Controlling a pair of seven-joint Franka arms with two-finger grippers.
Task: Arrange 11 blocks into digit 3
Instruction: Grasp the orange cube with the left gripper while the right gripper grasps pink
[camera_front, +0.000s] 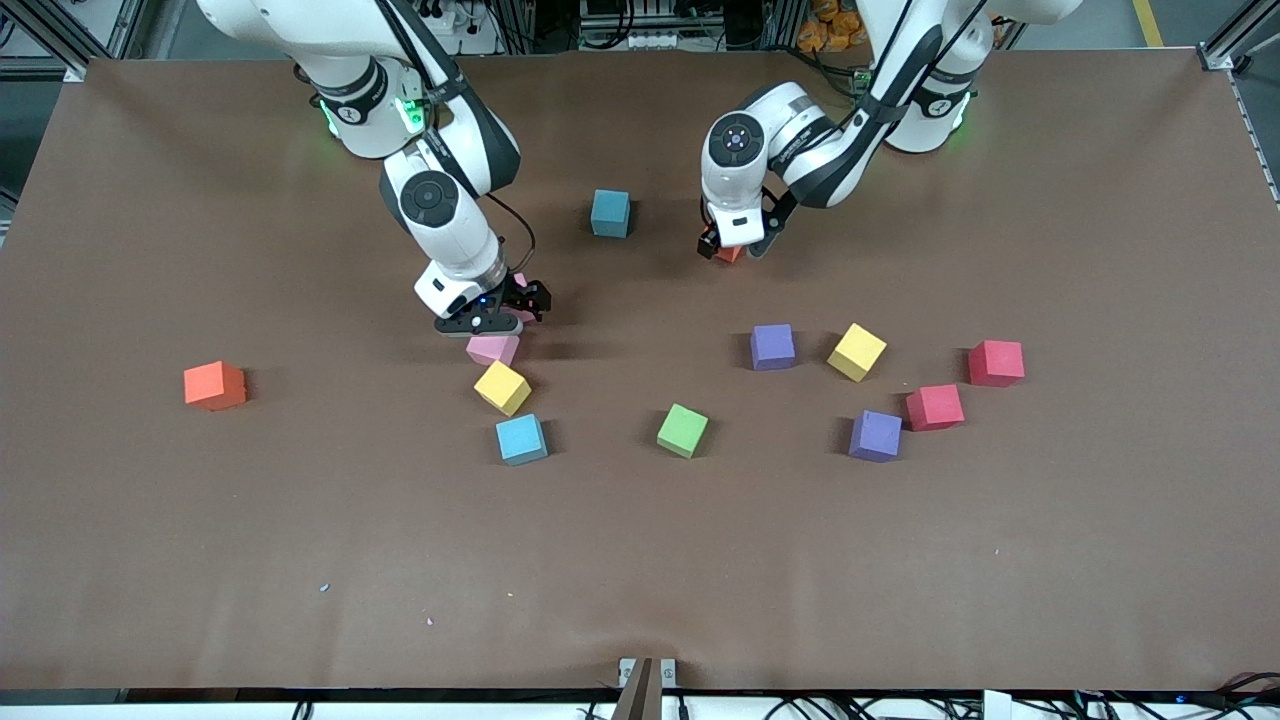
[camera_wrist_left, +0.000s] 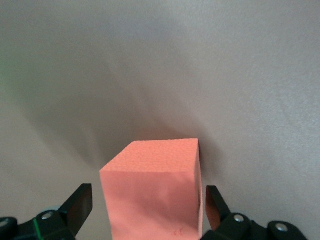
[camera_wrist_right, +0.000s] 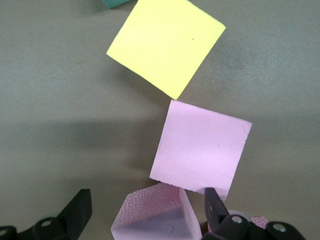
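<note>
orange block (camera_front: 729, 254) mostly hidden by left pincer (camera_front: 733, 252)

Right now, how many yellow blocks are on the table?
2. One yellow block lies between a pink block and a blue block. The other yellow block sits beside a purple block, toward the left arm's end. The arms could hide more.

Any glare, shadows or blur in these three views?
Front view: even light, soft shadows beside each cube, green LED glow on both arms. Left wrist view: salmon cube sharp between the left gripper's fingers, broad soft shadow on the table. Right wrist view: pink cube and yellow cube crisp, no glare.
</note>
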